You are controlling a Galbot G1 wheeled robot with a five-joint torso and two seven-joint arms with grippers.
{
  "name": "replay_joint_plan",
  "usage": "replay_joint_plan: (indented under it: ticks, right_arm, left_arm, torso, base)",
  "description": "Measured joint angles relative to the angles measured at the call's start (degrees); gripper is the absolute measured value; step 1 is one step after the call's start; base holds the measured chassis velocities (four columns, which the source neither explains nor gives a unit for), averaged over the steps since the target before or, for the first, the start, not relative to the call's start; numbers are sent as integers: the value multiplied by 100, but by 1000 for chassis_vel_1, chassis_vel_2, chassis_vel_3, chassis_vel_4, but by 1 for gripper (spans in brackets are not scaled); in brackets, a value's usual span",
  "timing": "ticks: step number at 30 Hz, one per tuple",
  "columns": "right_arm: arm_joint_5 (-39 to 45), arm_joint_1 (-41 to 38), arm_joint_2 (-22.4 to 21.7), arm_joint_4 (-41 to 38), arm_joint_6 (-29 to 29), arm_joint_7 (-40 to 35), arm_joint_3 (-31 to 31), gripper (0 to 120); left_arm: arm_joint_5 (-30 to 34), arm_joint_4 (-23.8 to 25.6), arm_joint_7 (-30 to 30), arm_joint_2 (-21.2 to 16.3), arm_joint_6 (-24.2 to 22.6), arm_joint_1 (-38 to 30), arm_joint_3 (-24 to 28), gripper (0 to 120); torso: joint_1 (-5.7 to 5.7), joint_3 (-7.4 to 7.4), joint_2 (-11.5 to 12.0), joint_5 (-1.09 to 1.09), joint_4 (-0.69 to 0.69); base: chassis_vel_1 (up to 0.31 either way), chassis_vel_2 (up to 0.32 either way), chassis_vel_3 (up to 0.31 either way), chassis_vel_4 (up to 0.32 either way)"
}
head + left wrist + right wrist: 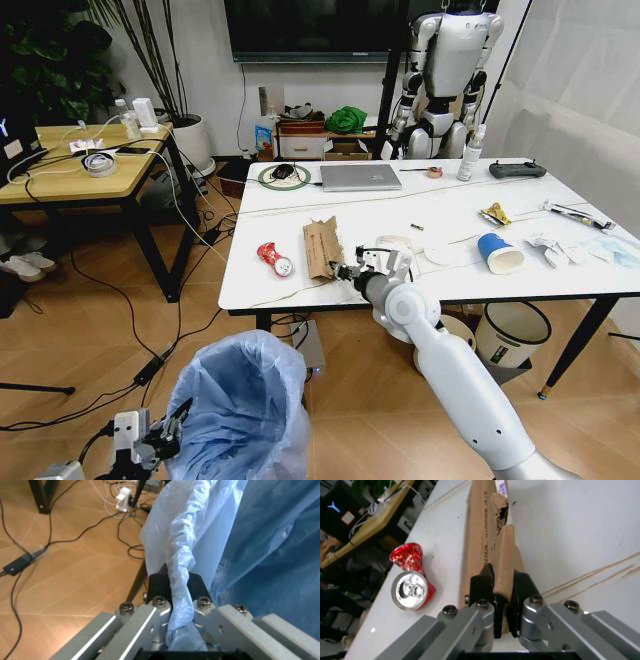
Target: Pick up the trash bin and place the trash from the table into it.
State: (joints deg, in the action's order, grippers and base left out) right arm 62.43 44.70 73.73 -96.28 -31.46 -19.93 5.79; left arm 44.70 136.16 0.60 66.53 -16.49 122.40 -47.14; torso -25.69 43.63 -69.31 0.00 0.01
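— Where does the right gripper [346,271] stand?

— At the near edge of the table [440,215], its fingers [482,583] closed on the near end of the torn brown cardboard [321,246], which lies flat on the white top. In the right wrist view the two black pads pinch a raised flap of that cardboard [487,536] between them.

— And the rest of the trash?

— The crushed red can [273,257] lies on its side just beside the cardboard (its silver end faces the wrist camera [410,581]). Farther to the robot's right a blue paper cup [498,252] is tipped over, with a yellow snack wrapper [495,213] beyond it and white wrappers [555,248] near the far right edge of the table.

— Where is the trash bin?

— The trash bin [245,405] sits low in front of the table, on the robot's left, its light-blue bag billowing over the rim. The left gripper [160,435] is at its side, fingers [159,583] clamped on a bunched fold of the bag [182,555].

— Anything else on the table?

— A silver laptop [360,176] and a black controller [517,169] lie along the far edge.
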Motion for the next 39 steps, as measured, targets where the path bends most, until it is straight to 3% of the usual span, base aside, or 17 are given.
replay_joint_plan:
  ticks: [7,13,15,19,26,35,39]
  right_arm:
    - [-16,402,-419,-552,366,473,325,0]
    - [-178,928,-1189,-1316,1023,1217,712,0]
    - [-179,969,-1263,-1394,1075,1290,747,0]
    - [-177,1308,-1897,-2170,1470,1878,976,0]
    - [24,1599,-2543,-3059,1551,2360,1138,0]
    - [551,2027,-3746,-3748,1831,3086,1425,0]
    - [470,2057,-4111,-3768,1962,3390,1170,0]
  left_arm:
    - [90,17,10,-104,-29,-108,53,0]
    - [273,51,90,-211,-110,-300,179,0]
    - [295,53,98,-221,-118,-314,191,0]
    - [423,65,183,-301,-167,-388,269,0]
    - [604,164,459,-430,-247,-483,410,0]
    - [1781,430,1887,-869,-825,-775,849,0]
    - [2199,536,2466,-1110,-1187,-982,960,0]
  torso:
    - [0,0,0,2,-1]
    - [1,0,0,2,-1]
    - [1,0,0,1,-1]
    - [1,-1,0,1,-2]
    - [1,-1,0,1,-1]
    - [1,-1,0,1,-1]
    - [1,-1,0,1,-2]
  base:
    - [0,0,0,0]
    - [0,0,0,0]
    - [0,0,0,0]
    - [0,0,0,0]
    - [0,0,0,0]
    - [0,0,0,0]
    - [0,0,0,0]
